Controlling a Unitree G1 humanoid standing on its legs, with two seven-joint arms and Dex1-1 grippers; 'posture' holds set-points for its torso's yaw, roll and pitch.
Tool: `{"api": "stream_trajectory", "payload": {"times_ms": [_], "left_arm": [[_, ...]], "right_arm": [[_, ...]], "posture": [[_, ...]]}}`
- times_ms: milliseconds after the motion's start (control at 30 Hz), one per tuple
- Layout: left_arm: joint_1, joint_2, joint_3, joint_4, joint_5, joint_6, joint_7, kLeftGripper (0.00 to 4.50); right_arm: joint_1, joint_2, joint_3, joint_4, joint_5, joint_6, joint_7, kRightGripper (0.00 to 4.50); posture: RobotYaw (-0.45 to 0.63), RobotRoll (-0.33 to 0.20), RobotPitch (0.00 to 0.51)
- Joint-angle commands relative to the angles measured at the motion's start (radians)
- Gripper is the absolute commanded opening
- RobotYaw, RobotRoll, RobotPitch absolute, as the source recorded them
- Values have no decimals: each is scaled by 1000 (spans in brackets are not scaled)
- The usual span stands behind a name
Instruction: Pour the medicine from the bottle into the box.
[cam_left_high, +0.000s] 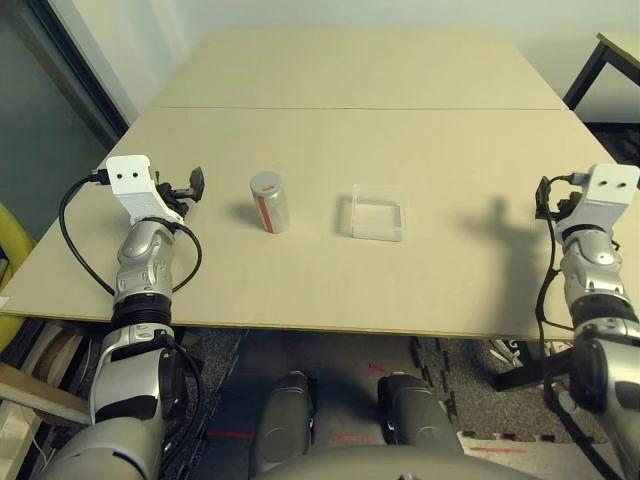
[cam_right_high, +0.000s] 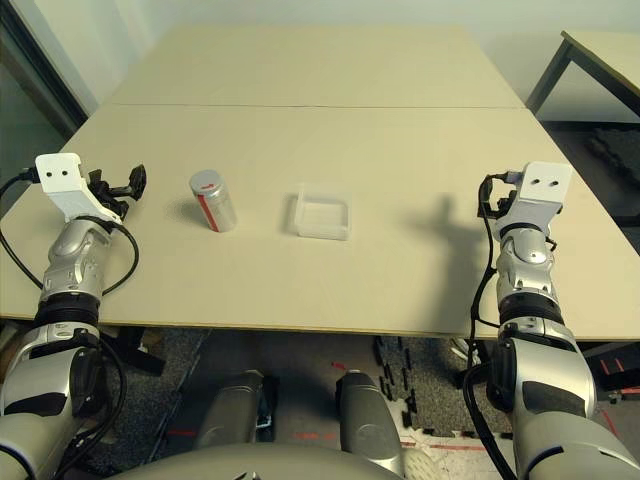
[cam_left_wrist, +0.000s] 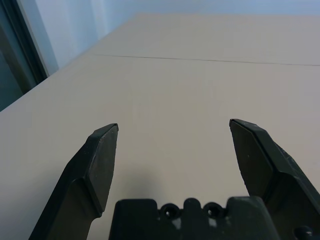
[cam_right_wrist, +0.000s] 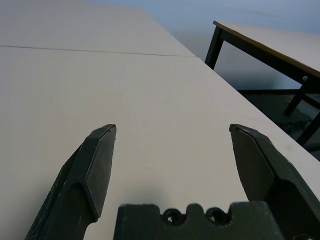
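Observation:
The bottle (cam_left_high: 269, 201), a small white-grey cylinder with a red stripe and a grey top, stands upright on the table left of centre. The box (cam_left_high: 378, 213), shallow and of clear plastic, lies a short way to its right. My left gripper (cam_left_high: 190, 185) hovers near the table's left edge, a hand's width left of the bottle. Its fingers (cam_left_wrist: 102, 155) are spread open over bare tabletop. My right gripper (cam_left_high: 546, 200) is far right of the box, near the table's right edge. It stands open too, with nothing between its fingers (cam_right_wrist: 100, 160).
The light wooden table (cam_left_high: 330, 270) has a seam (cam_left_high: 360, 108) running across its far half. A second table with black legs (cam_right_wrist: 270, 42) stands beyond the right edge. A wall and dark window frame (cam_left_high: 60, 70) border the left side.

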Motion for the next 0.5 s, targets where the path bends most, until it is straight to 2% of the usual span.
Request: {"api": "stream_trajectory", "payload": {"times_ms": [33, 233, 300, 400, 500], "left_arm": [[7, 2, 4, 10, -4, 6, 1, 4461], [16, 37, -4, -21, 0, 4, -53, 4461], [26, 62, -4, -42, -19, 21, -123, 4461], [84, 134, -6, -134, -64, 102, -269, 4461], [198, 193, -5, -293, -121, 186, -394, 4461]], "right_arm": [[0, 4, 0, -11, 6, -8, 11, 4500], [-9, 18, 4, -29, 15, -11, 48, 4500], [-7, 18, 8, -48, 25, -4, 104, 4500], [0, 23, 15, -158, 105, 76, 299, 4500], [28, 6, 57, -339, 180, 201, 518, 4500]], "posture": [[-16, 0, 66], [-15, 0, 57], [-11, 0, 53], [-11, 0, 47], [-1, 0, 51]]}}
